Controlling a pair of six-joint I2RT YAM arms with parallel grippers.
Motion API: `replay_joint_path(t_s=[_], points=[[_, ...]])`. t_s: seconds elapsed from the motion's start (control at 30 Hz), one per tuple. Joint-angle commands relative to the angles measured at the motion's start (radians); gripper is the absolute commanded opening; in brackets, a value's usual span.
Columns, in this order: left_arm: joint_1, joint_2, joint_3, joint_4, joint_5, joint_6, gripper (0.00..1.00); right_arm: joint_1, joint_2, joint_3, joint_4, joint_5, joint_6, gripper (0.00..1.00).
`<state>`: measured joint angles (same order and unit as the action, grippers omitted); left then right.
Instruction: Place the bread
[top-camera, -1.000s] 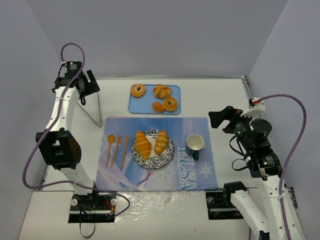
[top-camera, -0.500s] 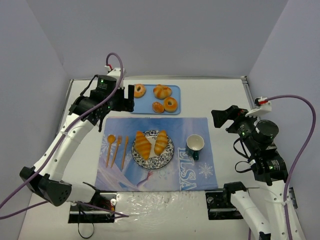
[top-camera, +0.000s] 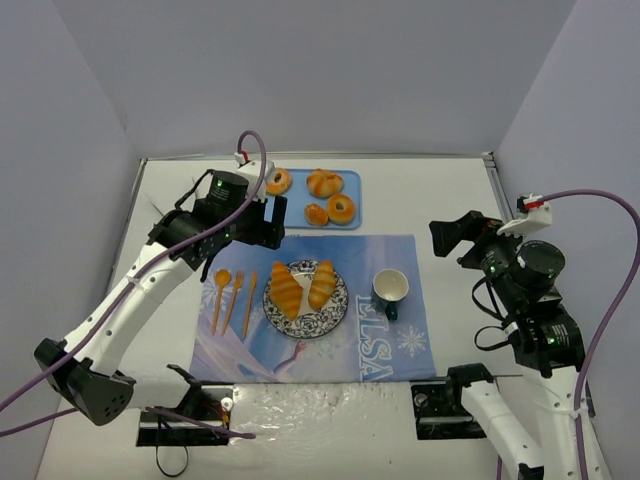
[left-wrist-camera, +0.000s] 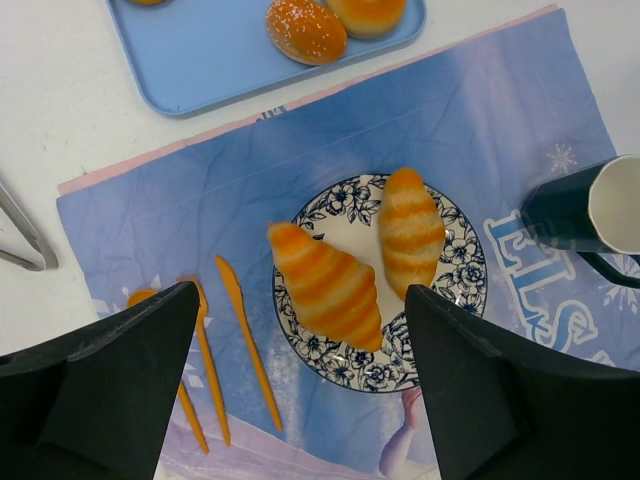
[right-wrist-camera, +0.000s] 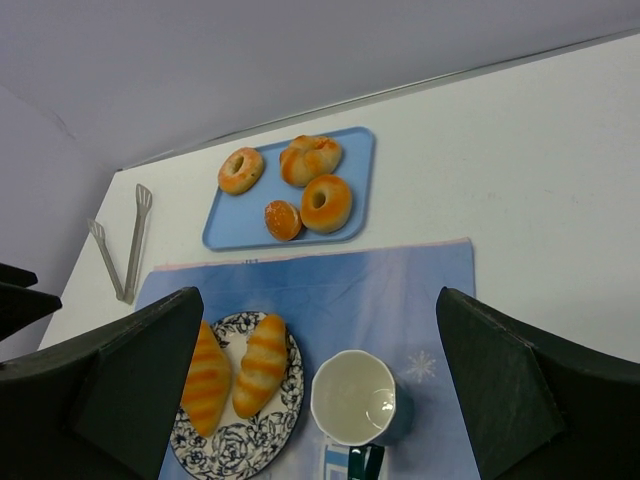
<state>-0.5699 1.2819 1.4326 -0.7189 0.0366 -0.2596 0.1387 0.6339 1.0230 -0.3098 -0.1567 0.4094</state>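
Observation:
Two golden-brown ridged bread rolls lie side by side on a blue-patterned plate (top-camera: 305, 328) in the middle of the placemat: the left roll (top-camera: 286, 290) and the right roll (top-camera: 322, 284). Both also show in the left wrist view (left-wrist-camera: 325, 285) (left-wrist-camera: 410, 232) and the right wrist view (right-wrist-camera: 205, 378) (right-wrist-camera: 259, 365). My left gripper (top-camera: 262, 222) hovers above the mat's back left, just behind the plate, wide open and empty (left-wrist-camera: 300, 300). My right gripper (top-camera: 450, 236) is raised at the right, apart from the rolls, open and empty (right-wrist-camera: 320, 295).
A blue tray (top-camera: 280, 212) behind the mat holds two doughnuts (top-camera: 277, 181) and two small buns (top-camera: 324, 183). A dark mug (top-camera: 390, 288) stands right of the plate. Orange cutlery (top-camera: 232, 300) lies left of it. Metal tongs (right-wrist-camera: 120, 250) lie at the far left.
My left arm has swung from the back left corner inward and up to hover behind the plate. My right gripper has drifted slightly right. The rolls have not moved.

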Motion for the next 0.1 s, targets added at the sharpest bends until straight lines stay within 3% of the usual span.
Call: replay_joint_path(t_s=[0.0, 0.07], points=[[0.001, -0.056, 0.006, 0.073, 0.026, 0.017, 0.81, -0.001, 0.032, 0.066, 0.023, 0.018, -0.023, 1.00], [0.000, -0.068, -0.007, 0.079, 0.030, 0.014, 0.81, 0.001, 0.040, 0.071, 0.018, 0.024, -0.028, 1.00]])
